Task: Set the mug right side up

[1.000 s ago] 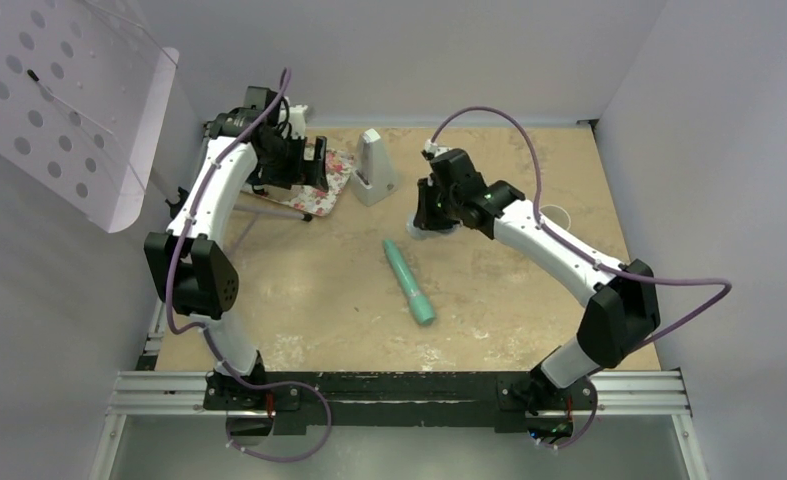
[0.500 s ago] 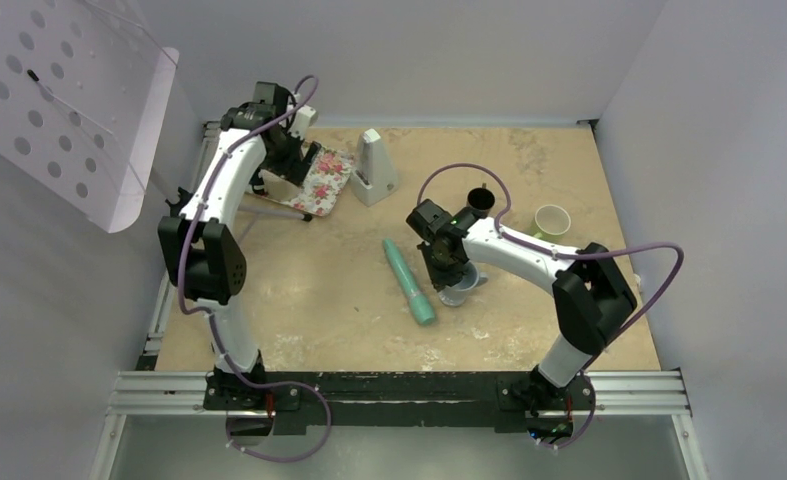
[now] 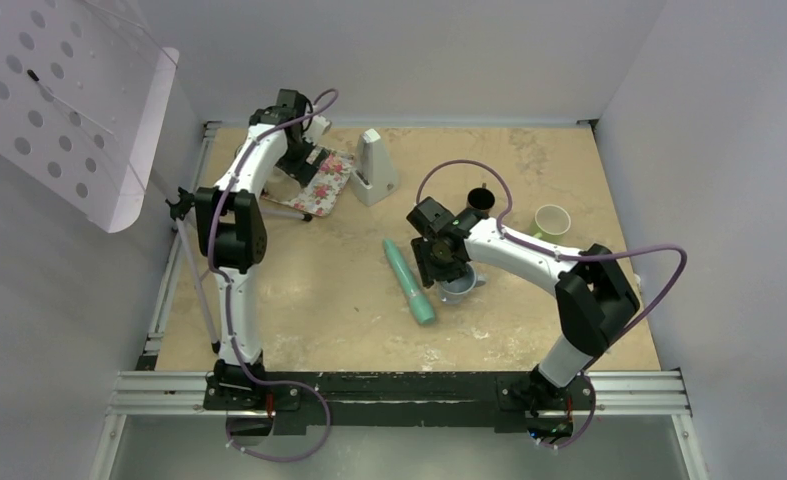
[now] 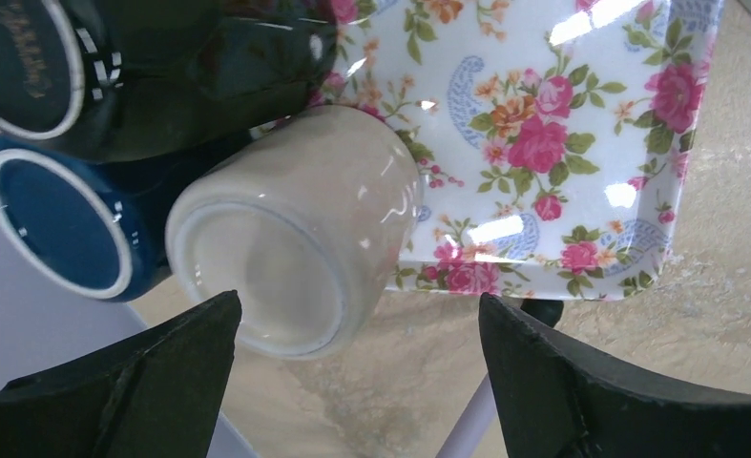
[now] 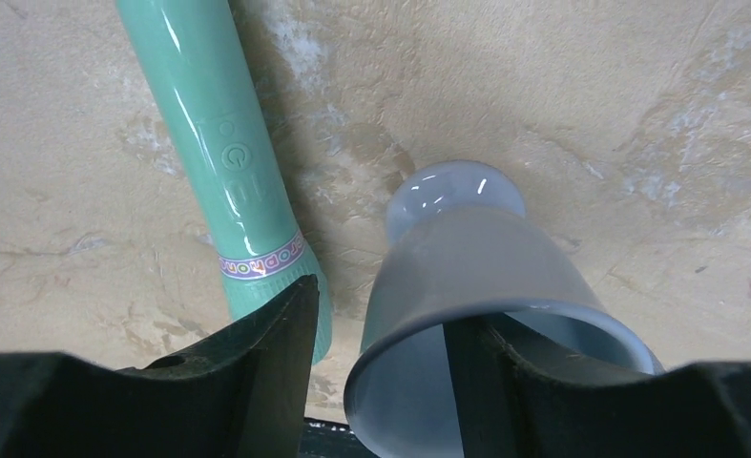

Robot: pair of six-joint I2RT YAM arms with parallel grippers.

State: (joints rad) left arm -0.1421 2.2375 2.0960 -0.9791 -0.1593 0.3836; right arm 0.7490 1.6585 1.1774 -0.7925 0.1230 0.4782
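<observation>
**Mug upright, right jaws letting go**

The mug (image 5: 476, 258) stands on its foot on the table (image 5: 591, 95), mouth up, directly under the right gripper (image 5: 381, 324). The jaws stand apart and straddle its wall. One finger (image 5: 257, 382) is outside with a clear gap to the mug, and the other (image 5: 476, 382) reaches down inside the mouth. Nothing is clamped. I judge the turning done and the release in hand.

The next move calls for a straight lift, so the inner finger clears the rim without catching it and tipping the mug. A teal stick (image 5: 223, 162) lies just outside the outer finger, so there is little room to swing that way.

The left gripper (image 4: 357, 305) has its jaws wide apart and holds nothing. A cream cup (image 4: 295, 248) lies on its side between and just beyond them, resting against the edge of a floral tray (image 4: 562, 143). Two blue mugs (image 4: 56, 219) sit beyond the left-hand jaw.

Contents:
- **Mug:** nothing shows inside it except the finger.
- **Green cup (image 3: 552, 220):** upright beyond the right jaws and looks empty.
- **Dark cup (image 3: 480, 203):** upright beside it, but too dark inside to tell.
- **Tray:** the part in view is bare.
</observation>
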